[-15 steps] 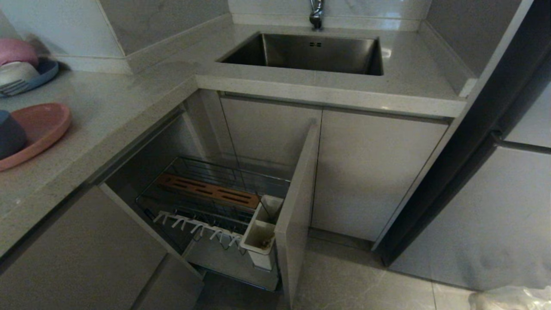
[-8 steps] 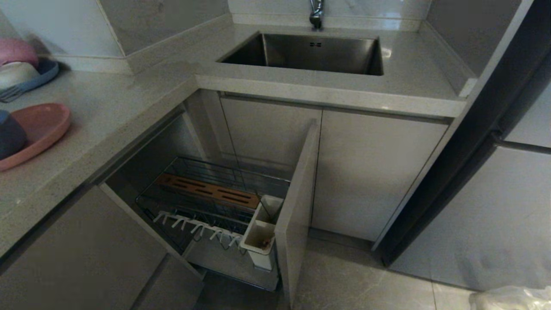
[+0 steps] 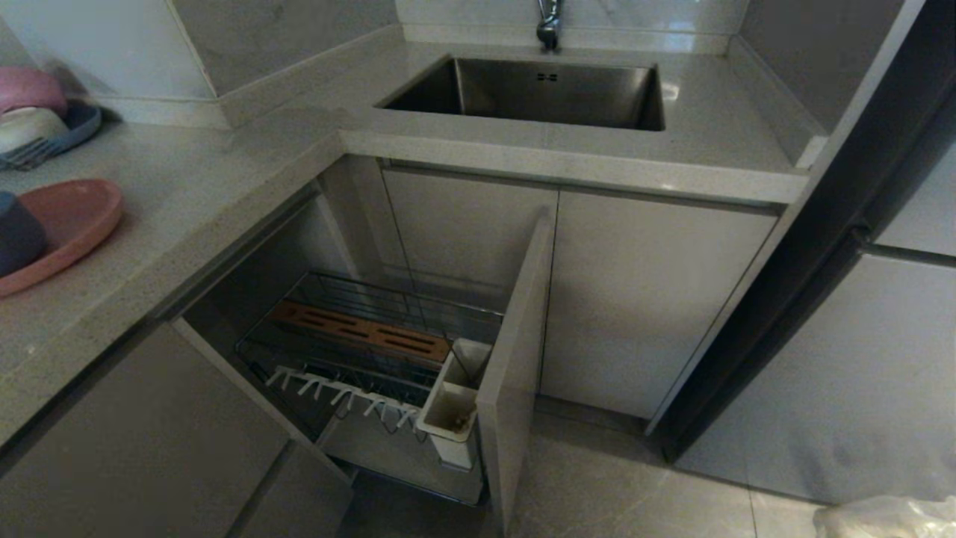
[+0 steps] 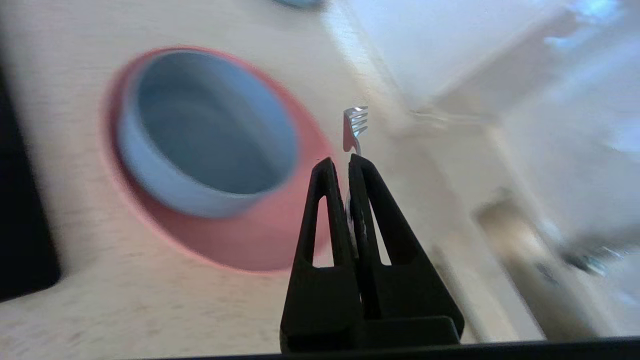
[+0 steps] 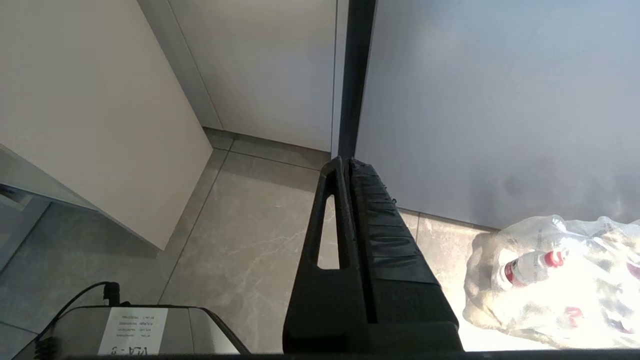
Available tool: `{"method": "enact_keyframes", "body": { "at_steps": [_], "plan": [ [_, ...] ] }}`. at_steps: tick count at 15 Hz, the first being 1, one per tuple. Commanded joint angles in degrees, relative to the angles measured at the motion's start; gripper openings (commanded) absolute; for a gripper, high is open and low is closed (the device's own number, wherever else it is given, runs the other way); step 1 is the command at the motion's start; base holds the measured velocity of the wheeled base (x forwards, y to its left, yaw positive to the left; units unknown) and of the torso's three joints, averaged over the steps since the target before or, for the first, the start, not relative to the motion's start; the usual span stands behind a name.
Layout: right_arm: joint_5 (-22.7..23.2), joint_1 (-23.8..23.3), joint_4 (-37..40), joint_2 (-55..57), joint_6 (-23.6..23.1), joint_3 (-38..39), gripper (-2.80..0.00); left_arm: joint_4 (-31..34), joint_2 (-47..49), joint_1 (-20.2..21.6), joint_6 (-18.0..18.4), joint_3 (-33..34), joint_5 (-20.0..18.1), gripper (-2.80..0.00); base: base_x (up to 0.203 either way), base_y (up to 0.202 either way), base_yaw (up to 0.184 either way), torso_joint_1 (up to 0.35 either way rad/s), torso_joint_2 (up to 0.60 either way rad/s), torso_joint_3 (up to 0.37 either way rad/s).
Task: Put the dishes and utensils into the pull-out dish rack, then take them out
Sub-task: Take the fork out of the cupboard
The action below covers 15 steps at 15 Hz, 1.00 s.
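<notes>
The left gripper [image 4: 339,162] is clamped on a slim metal fork [image 4: 355,125], handle running back between its fingers. The chrome wire pull-out dish rack [image 3: 358,351] sits lower centre of the head view; the right gripper [image 5: 345,165] is closed and empty.

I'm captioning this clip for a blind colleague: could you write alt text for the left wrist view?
The left gripper is shut on a metal fork, tines pointing away, above a pale countertop. Beyond it a blue-grey bowl sits on a salmon-pink plate.
</notes>
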Motion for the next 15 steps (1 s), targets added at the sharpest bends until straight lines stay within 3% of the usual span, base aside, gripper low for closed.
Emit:
{"method": "enact_keyframes", "body": {
  "at_steps": [1,4,15],
  "plan": [
    [0.02,0.00,0.05,0.00,-0.06,-0.01,-2.80,-1.79,-1.57,1.10,-0.22,1.84,-2.03,-2.80,0.000,0.000,0.000,0.000,0.00,0.000],
    [0.02,0.00,0.05,0.00,0.02,-0.01,-2.80,-7.79,-1.91,1.14,3.07,5.52,-2.39,-2.80,0.000,0.000,0.000,0.000,0.00,0.000],
    [0.02,0.00,0.05,0.00,0.02,-0.01,-2.80,-15.71,2.17,1.73,4.95,11.57,-3.88,-2.80,0.000,0.000,0.000,0.000,0.00,0.000]
  ]
}}
